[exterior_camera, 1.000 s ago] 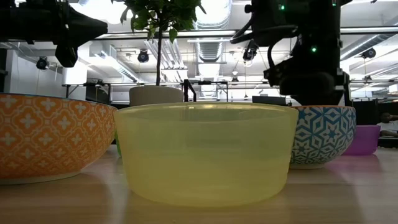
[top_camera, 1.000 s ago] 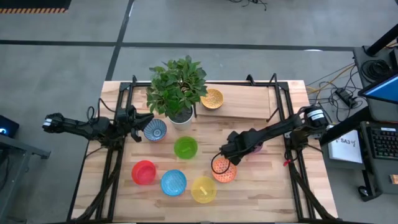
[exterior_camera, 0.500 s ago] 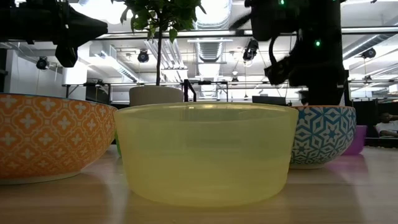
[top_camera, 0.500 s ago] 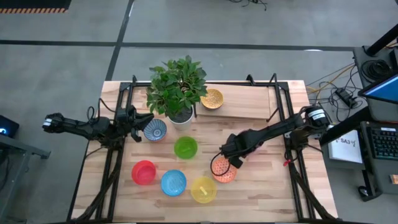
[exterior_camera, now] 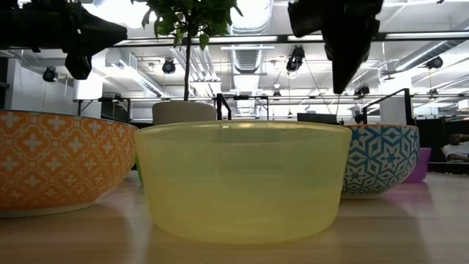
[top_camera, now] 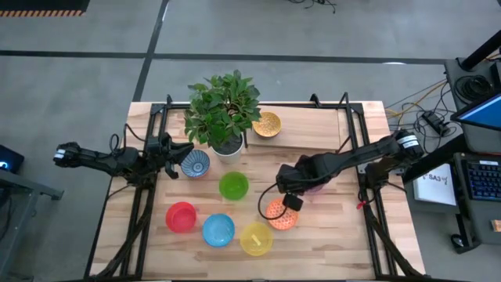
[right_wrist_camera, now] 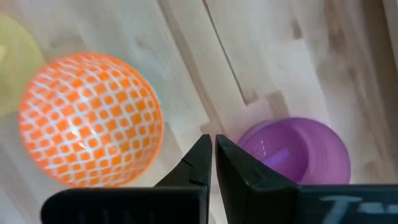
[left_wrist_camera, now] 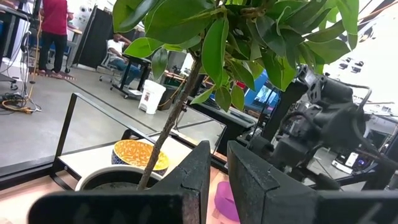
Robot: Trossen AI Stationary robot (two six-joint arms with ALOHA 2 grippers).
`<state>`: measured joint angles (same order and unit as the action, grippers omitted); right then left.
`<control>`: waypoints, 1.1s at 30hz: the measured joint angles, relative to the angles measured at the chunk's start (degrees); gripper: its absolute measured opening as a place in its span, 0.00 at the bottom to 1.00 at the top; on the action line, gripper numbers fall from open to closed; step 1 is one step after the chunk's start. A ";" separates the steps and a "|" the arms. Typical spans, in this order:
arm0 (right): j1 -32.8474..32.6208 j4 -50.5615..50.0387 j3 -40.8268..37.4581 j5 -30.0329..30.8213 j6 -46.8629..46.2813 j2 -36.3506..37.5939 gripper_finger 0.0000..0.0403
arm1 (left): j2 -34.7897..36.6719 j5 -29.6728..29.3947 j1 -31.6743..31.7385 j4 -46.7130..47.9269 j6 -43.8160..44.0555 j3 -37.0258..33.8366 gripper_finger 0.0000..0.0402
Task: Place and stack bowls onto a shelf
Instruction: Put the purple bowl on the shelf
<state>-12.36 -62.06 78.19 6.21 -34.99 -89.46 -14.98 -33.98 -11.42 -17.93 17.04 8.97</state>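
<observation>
Jaws of the right gripper [right_wrist_camera: 212,155] are pressed together, empty, hovering between the orange patterned bowl [right_wrist_camera: 90,118] and the purple bowl [right_wrist_camera: 298,152]. Beyond the orange bowl, the left gripper [left_wrist_camera: 214,180], nearly closed, waits beside the plant pot [top_camera: 228,146]; the shelf [top_camera: 313,125] carries one yellow patterned bowl [top_camera: 266,124].

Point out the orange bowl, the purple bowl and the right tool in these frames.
Orange bowl [right_wrist_camera: 90,118], right wrist view, middle of its patterned inside.
Purple bowl [right_wrist_camera: 298,152], right wrist view, its inner wall.
Right tool [right_wrist_camera: 213,158], right wrist view, between its fingertips, above the table between both bowls.
</observation>
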 joint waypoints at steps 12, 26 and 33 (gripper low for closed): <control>0.28 -0.37 -4.39 5.02 -10.19 -0.97 0.26 | -0.09 0.00 0.01 0.00 -0.63 0.00 0.09; 0.40 8.38 -13.30 7.35 -17.26 -5.87 0.46 | -0.27 0.00 0.02 0.52 -1.53 0.00 0.09; 1.06 10.45 -16.14 7.35 -19.88 -7.25 0.35 | -0.33 0.00 0.00 0.47 -1.51 0.00 0.09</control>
<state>-11.30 -51.61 62.05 13.56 -54.87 -96.71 -15.31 -33.98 -11.42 -17.47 15.53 8.97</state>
